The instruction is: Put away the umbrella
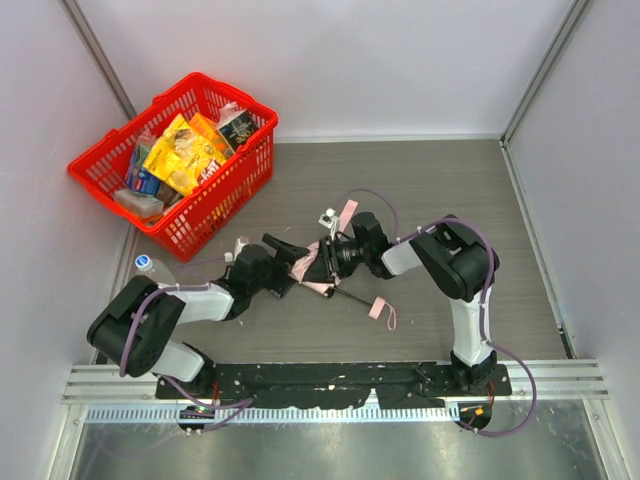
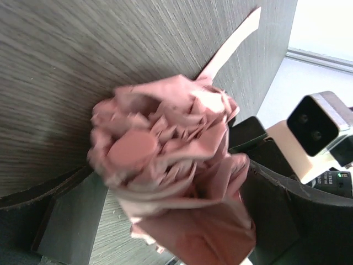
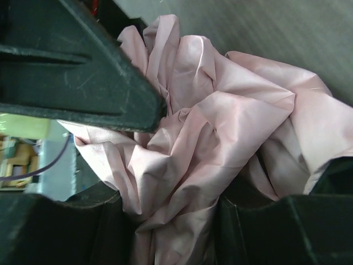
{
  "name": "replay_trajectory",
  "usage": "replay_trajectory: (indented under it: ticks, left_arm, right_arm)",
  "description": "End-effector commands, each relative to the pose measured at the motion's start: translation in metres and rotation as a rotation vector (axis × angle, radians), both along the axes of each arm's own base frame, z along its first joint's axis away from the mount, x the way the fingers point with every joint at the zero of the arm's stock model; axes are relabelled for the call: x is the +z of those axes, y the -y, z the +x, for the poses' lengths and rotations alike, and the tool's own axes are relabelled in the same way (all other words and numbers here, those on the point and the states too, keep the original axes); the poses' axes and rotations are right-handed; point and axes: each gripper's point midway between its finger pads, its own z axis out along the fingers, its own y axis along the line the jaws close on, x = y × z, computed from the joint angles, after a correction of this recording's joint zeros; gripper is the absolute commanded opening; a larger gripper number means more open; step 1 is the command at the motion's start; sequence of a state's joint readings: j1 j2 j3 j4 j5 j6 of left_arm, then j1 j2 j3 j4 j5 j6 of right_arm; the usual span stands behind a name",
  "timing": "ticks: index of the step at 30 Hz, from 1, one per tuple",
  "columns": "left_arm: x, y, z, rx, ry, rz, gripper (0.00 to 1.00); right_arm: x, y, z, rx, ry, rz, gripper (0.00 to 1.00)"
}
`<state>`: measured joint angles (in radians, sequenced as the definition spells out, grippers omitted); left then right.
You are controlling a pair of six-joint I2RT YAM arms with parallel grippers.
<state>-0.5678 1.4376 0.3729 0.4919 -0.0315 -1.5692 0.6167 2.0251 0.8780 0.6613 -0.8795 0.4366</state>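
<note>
The umbrella (image 1: 312, 264) is a crumpled pale pink bundle lying on the table between my two grippers. Its thin black shaft runs right and toward the near edge to the small pink handle (image 1: 378, 307) and wrist loop (image 1: 389, 320). My left gripper (image 1: 288, 263) stands open around the bundle's end (image 2: 165, 160), and its left finger (image 2: 66, 221) is apart from the fabric. My right gripper (image 1: 333, 258) is shut on the umbrella's fabric (image 3: 198, 138), which bulges between its fingers (image 3: 287, 232). A pink closing strap (image 2: 234, 41) sticks out beyond the bundle.
A red basket (image 1: 222, 205) full of snack packets stands at the back left, close to the left wall. A bottle with a pale cap (image 1: 145, 264) sits beside the left arm. White walls enclose the table on three sides.
</note>
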Motion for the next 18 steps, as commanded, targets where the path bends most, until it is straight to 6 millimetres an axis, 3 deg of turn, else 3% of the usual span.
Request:
replay_trajectory:
  ticks: [1, 6, 10, 15, 18]
  left_arm:
    - [-0.069, -0.032, -0.036, -0.029, -0.198, 0.242, 0.98]
    - [-0.066, -0.028, -0.032, -0.032, -0.139, 0.254, 0.85]
    - [-0.063, -0.024, -0.031, -0.044, -0.084, 0.223, 0.60]
    - [-0.067, -0.026, -0.034, -0.057, -0.073, 0.234, 0.13]
    - [-0.071, -0.026, -0.036, -0.067, -0.083, 0.237, 0.07]
  right_arm:
    - [-0.004, 0.003, -0.041, 0.110, -0.245, 0.063, 0.01]
    - [0.036, -0.009, -0.037, 0.148, -0.278, 0.238, 0.01]
    - [0.044, -0.012, -0.037, 0.162, -0.337, 0.303, 0.01]
    - [0.018, -0.010, -0.033, 0.103, -0.331, 0.235, 0.01]
    - [-0.015, -0.001, -0.030, 0.025, -0.332, 0.038, 0.05]
